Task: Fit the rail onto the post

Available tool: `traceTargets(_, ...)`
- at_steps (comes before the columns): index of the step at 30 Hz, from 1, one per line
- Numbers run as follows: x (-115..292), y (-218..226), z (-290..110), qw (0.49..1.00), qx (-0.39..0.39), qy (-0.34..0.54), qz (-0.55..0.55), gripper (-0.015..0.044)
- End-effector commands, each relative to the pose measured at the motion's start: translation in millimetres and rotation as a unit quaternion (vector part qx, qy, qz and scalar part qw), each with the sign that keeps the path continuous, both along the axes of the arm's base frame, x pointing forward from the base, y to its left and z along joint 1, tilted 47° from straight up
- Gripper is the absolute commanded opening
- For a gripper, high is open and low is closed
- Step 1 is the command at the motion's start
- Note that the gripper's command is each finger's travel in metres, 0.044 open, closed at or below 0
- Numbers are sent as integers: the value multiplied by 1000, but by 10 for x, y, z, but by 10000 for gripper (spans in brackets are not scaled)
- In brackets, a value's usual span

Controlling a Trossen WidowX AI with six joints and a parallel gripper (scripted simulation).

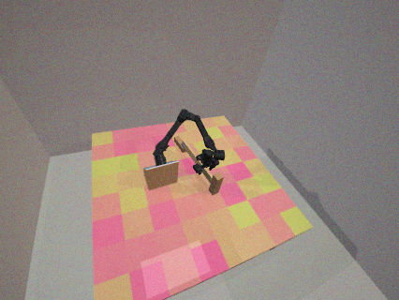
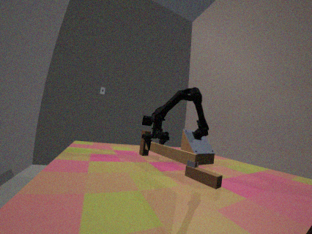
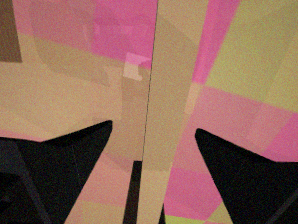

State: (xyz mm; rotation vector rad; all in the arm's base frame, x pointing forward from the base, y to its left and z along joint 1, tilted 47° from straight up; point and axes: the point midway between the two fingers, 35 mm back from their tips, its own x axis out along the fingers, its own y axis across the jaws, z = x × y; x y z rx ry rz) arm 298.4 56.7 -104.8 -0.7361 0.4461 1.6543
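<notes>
Top view, rail: the rail runs from the footboard block at its far end to the post at its near end; it looks seated against the post, though the pegs and holes are too small to make out
Top view, gripper: the gripper hangs over the rail just short of the post, probably because that end had to be lifted and pushed home
Top view, surroundings: a tilted wooden panel stands beside the rail, apart from it, on the side away from the gripper; the checkered mat lies under everything

Exterior view, rail: the rail spans from the post to the footboard block and looks close to level, its far end meeting the bracket
Exterior view, gripper: the gripper sits just above the rail next to the post
Exterior view, obstruction: the panel stands close behind the rail near the bracket end, and the arm's base sits in front of it; neither seems to block a straight lift away

Wrist view, fingers: both dark fingers are spread wide, well clear of either side of the rail, so nothing is held
Wrist view, judgement: the rail keeps its place unheld, which suggests the pegs carry it; what remains is to pull up without brushing it
</notes>
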Motion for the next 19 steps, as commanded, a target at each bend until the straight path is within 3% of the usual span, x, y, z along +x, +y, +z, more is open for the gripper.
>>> traceTargets(1, -5, -5, 92, 1000, 0, 0, 0, 440)
traceTargets(5, -43, -23, 417, 1000, 0, -1, -1, 440)
traceTargets(19, -43, -23, 417, 1000, 0, -1, -1, 440)
